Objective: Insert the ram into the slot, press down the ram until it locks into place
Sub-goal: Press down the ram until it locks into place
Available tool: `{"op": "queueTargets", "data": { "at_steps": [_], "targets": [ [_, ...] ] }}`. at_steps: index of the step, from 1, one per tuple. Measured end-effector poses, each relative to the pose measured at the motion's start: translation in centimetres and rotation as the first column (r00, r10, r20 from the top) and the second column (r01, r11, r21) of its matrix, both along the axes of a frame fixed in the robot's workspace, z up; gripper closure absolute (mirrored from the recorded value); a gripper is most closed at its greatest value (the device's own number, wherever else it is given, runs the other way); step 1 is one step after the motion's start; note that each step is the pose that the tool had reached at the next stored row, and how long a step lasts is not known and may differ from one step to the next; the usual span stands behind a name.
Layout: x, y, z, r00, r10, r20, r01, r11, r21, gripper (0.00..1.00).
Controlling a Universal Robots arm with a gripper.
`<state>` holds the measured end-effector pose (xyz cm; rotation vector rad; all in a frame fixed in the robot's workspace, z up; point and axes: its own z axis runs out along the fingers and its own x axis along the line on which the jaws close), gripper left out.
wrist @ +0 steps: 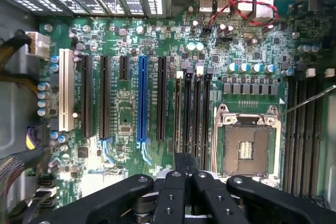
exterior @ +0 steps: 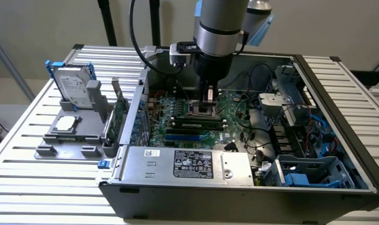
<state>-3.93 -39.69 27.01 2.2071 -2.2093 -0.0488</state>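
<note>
- Gripper [exterior: 209,104] [wrist: 186,167]: you see it reaching straight down into the open computer case [exterior: 239,199], low over the motherboard [wrist: 126,114]. In the wrist view the two fingers [wrist: 173,192] are drawn together, with no gap between them. Whether anything is pinched there cannot be told.
- CPU socket [exterior: 200,111] [wrist: 244,145]: an open square frame, directly under the fingertips in the exterior view.
- The ram [exterior: 196,123]: a dark-green stick lying level along the slot [exterior: 170,125], just on the near side of the CPU socket and a little nearer than the fingertips. You cannot tell from these views whether the end latches have closed on it, or whether the gripper touches it.
- Memory sockets [wrist: 188,114]: in the wrist view, a bank of narrow black sockets runs beside the CPU socket and ends close to the fingertips.
- Blue socket [exterior: 183,137] [wrist: 142,98]: parallel to the ram, nearer still, apart from it.
- Power supply [exterior: 189,164]: a grey labelled box along the near wall of the case.
- Blue drive cage [exterior: 308,171]: in the near corner on the exterior view's right.
- Expansion card [exterior: 118,117]: green, standing upright outside the case on the exterior view's left, against a grey fixture [exterior: 71,136].
- Hard drive [exterior: 73,86]: propped in the far part of that fixture.
- Slatted table [exterior: 26,178]: it carries both case and fixture.
</note>
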Motion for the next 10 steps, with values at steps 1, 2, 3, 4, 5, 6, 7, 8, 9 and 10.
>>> {"op": "queueTargets", "data": {
  "at_steps": [1, 2, 3, 4, 5, 6, 7, 8, 9, 10],
  "targets": [
    [0.00, 0.00, 0.14, 1.0000, 0.000, -0.0004, 0.000, 1.0000, -0.0003, 0.89],
    [0.00, 0.00, 0.13, 1.0000, 0.000, -0.0003, 0.000, 1.0000, 0.0000, 0.89],
    [0.00, 0.00, 0.13, 1.0000, 0.000, -0.0004, 0.000, 1.0000, 0.0003, 0.89],
    [0.00, 0.00, 0.13, 1.0000, 0.000, -0.0004, 0.000, 1.0000, 0.0003, 0.89],
    [0.01, 0.00, 0.14, 1.0000, 0.000, -0.0004, 0.000, 1.0000, 0.0003, 0.89],
    [0.00, 0.00, 0.14, 1.0000, 0.000, -0.0004, 0.000, 1.0000, 0.0003, 0.89],
    [0.00, -0.01, 0.16, 1.0000, 0.000, -0.0004, 0.000, 1.0000, 0.0001, 0.89],
    [0.00, -0.01, 0.18, 1.0000, 0.000, -0.0004, 0.000, 1.0000, 0.0002, 0.89],
    [0.00, 0.00, 0.18, 1.0000, 0.000, -0.0004, 0.000, 1.0000, 0.0002, 0.89],
    [0.00, -0.01, 0.18, 1.0000, 0.000, -0.0004, 0.000, 1.0000, 0.0002, 0.89]
  ]
}}
